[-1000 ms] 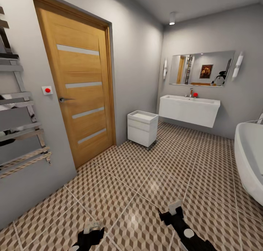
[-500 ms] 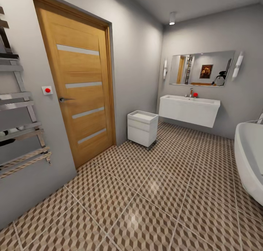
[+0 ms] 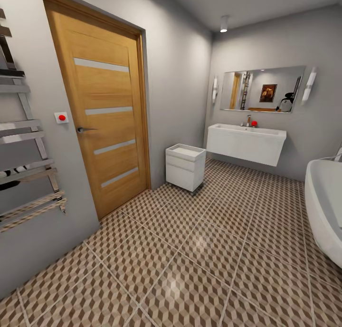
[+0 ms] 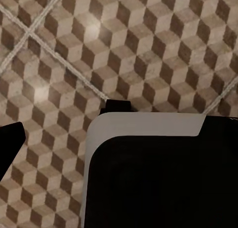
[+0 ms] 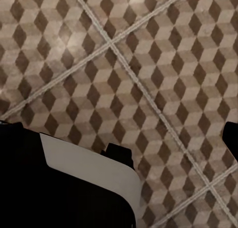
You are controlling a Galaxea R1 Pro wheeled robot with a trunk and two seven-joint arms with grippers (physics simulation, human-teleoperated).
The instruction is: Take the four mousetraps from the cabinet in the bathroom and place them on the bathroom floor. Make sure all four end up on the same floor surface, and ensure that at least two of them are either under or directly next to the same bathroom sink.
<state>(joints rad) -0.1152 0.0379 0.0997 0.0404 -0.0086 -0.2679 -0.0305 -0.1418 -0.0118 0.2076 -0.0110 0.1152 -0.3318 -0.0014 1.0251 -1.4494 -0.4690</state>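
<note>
- The bathroom floor (image 3: 204,251) of cube-patterned tiles ran to the grey walls; a second before, both black arms showed at the head view's lower edge, and by now they had dropped out of it.
- The bathroom sink (image 3: 246,143) hung on the far wall beneath a mirror (image 3: 262,89).
- A small white drawer unit (image 3: 185,166) stood between the sink and the wooden door (image 3: 99,122); the bathtub (image 3: 325,210) sat on the right.
- I could read no writing anywhere.
- Each wrist camera looked down on tiles past dark robot parts; whether either pincer was open I could not tell.
</note>
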